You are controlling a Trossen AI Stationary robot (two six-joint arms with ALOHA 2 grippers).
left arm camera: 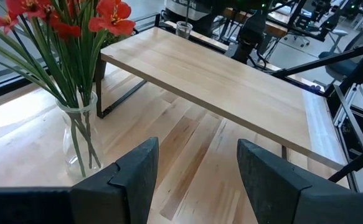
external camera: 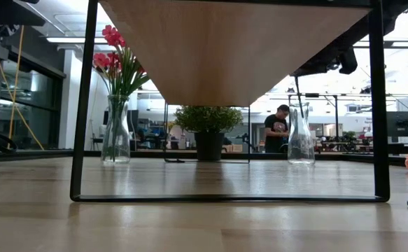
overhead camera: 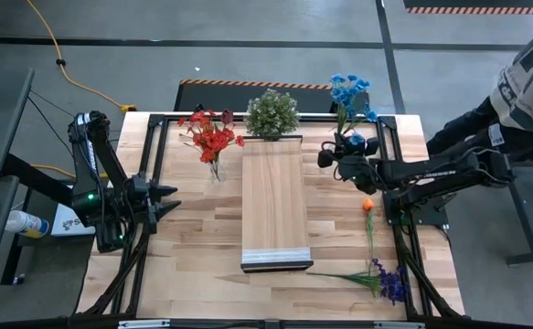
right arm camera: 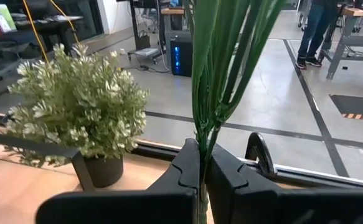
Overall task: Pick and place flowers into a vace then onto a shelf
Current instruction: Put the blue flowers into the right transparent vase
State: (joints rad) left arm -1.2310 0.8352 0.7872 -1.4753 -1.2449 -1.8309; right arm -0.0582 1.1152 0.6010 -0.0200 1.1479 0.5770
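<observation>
1. Near the tabletop's far right corner, the right gripper (overhead camera: 328, 157) is clamped on the green stems of the blue flowers (overhead camera: 349, 94), above a clear vase (external camera: 300, 134).
2. At the left edge, the left gripper (overhead camera: 170, 200) waits, fingers parted and empty.
3. The shelf (overhead camera: 272, 196) stands mid-table; red flowers (overhead camera: 211, 134) fill a second vase (left arm camera: 81, 140) beside it.
4. Orange flower (overhead camera: 367, 205) and purple flowers (overhead camera: 393, 283) lie along the right edge.
</observation>
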